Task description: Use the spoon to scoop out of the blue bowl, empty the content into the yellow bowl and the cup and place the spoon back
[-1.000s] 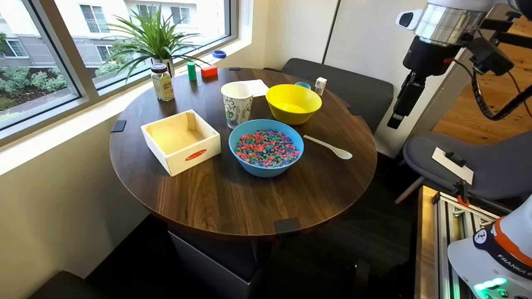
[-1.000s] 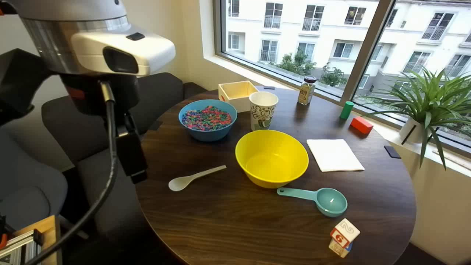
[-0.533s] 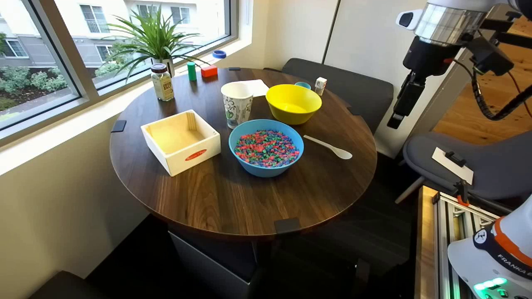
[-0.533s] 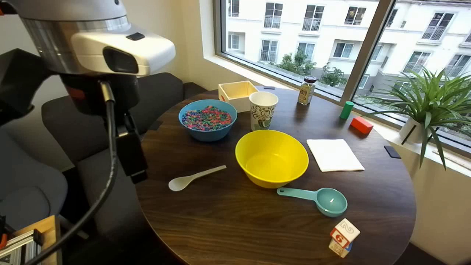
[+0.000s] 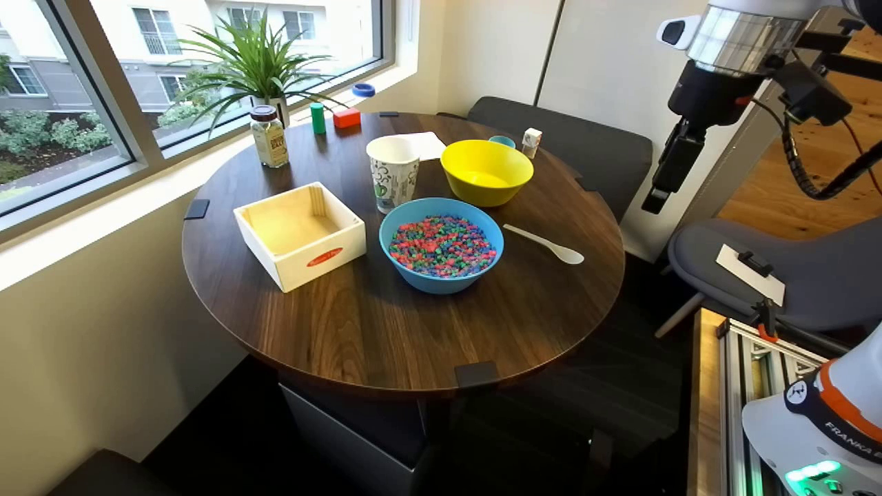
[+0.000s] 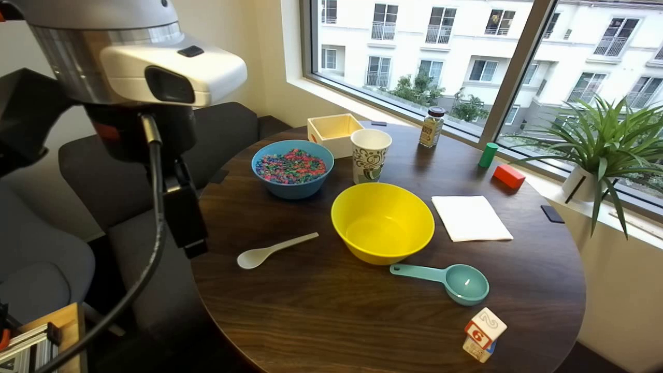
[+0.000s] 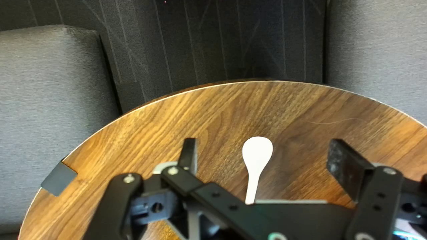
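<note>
1. Above the round wood table, the Robotiq gripper is spread wide, with nothing held yet.
2. Lower down, well clear of the fingertips, the white spoon is laid flat on the table, touching nothing else; in the wrist view it's framed between the fingers.
3. Handling guess: probably plastic, so light, stiff and a bit slick. Best pinched across the handle, around the middle or further back, so the scoop end is kept free. If gripped loosely, it could be twisted by a load.
4. Past the handle's end, the blue bowl is stocked with multicoloured bits; little resistance is expected.
5. Nearby, the yellow bowl and patterned paper cup are meant to be filled. The cup looks light and squashable, so it shouldn't be bumped.
</note>
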